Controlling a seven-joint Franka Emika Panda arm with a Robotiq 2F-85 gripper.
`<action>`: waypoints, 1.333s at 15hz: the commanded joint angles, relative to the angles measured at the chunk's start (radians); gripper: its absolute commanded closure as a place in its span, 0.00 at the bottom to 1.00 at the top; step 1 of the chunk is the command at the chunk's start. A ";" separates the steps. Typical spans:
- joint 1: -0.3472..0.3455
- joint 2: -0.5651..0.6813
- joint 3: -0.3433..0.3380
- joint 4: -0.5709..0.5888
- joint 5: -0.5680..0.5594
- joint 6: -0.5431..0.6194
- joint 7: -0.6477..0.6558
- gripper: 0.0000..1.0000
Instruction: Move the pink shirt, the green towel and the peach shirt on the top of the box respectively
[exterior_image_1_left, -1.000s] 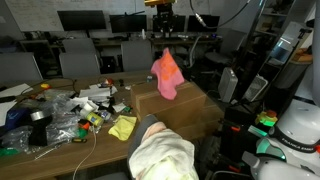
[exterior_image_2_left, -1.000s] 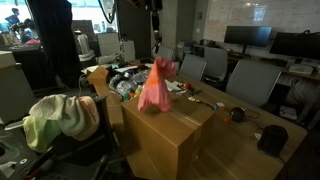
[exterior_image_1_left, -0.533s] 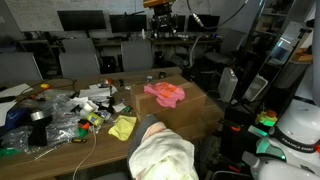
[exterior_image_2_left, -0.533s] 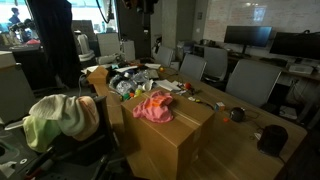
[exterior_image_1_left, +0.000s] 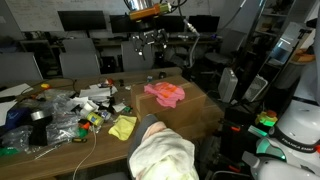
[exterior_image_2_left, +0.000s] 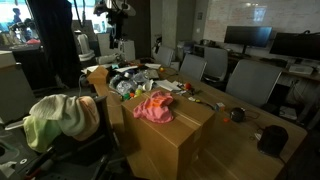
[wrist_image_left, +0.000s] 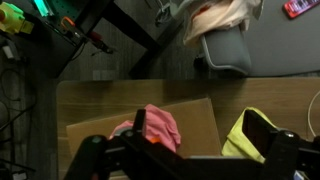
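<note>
With the pink shirt (exterior_image_1_left: 165, 94) lying on the box (exterior_image_1_left: 200, 115), the claw (exterior_image_1_left: 150, 52) hung wide open, empty, and likely needed a raised fold of the green towel (exterior_image_2_left: 42, 125).

No text, label, brand, number or sign is legible in any view, except the brand FRANKA EMIKA on the white robot base.

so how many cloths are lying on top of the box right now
1: the pink shirt, crumpled on top of the box. A pale cloth heap sits on a chair, a yellow-green cloth on the table. Something under the shirt could be hidden.
</note>
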 joint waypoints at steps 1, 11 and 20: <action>0.023 -0.056 0.019 -0.111 0.035 -0.008 -0.149 0.00; 0.065 -0.225 0.060 -0.512 0.040 0.213 -0.531 0.00; 0.107 -0.291 0.120 -0.732 0.088 0.469 -0.580 0.00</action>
